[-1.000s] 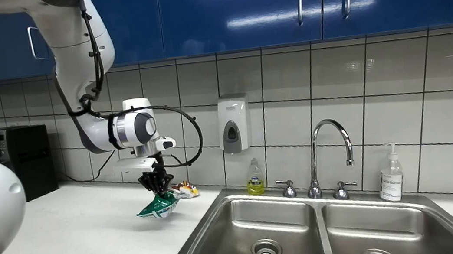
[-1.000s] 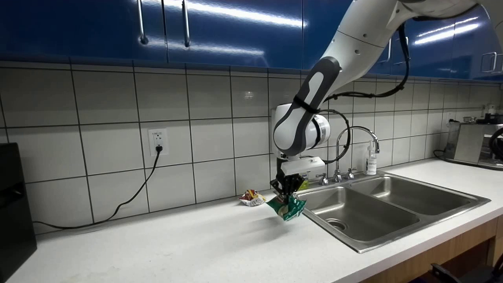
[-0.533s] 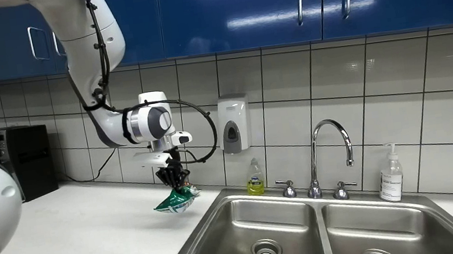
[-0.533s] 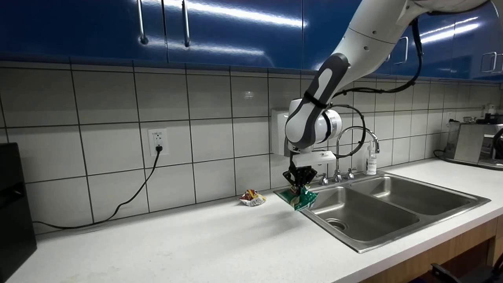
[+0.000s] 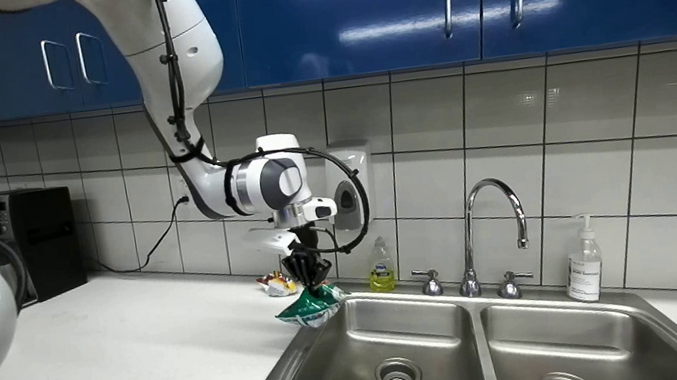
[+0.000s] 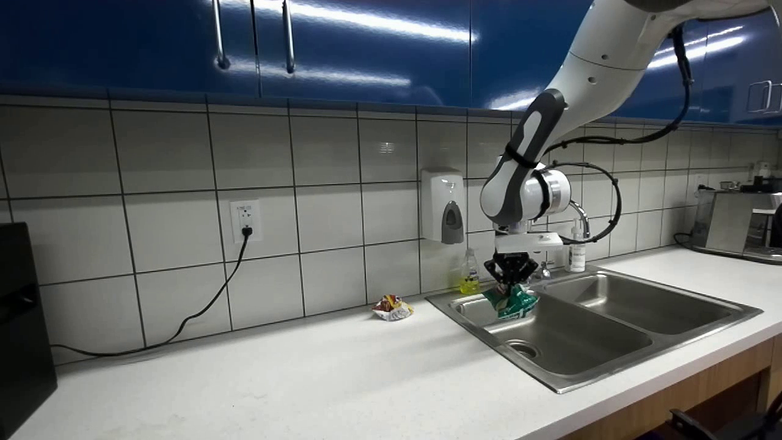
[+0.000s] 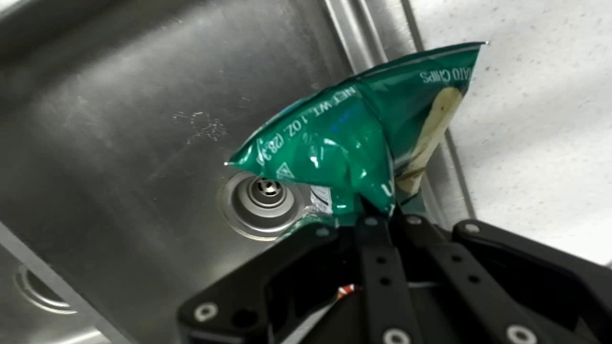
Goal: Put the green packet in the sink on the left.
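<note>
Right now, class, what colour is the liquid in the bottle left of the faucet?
Yellow-green; the liquid shows best in an exterior view.

Green packet [image 7: 356, 136], black tool [image 7: 382, 212]

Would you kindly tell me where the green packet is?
In an exterior view, the green packet hangs from the pincer by the sink's left rim, left of the bottle of yellow liquid.

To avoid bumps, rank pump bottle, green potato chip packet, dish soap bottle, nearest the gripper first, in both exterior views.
1. Green potato chip packet: clamped in the gripper.
2. Dish soap bottle: left of the faucet.
3. Pump bottle: right of the faucet.
</note>
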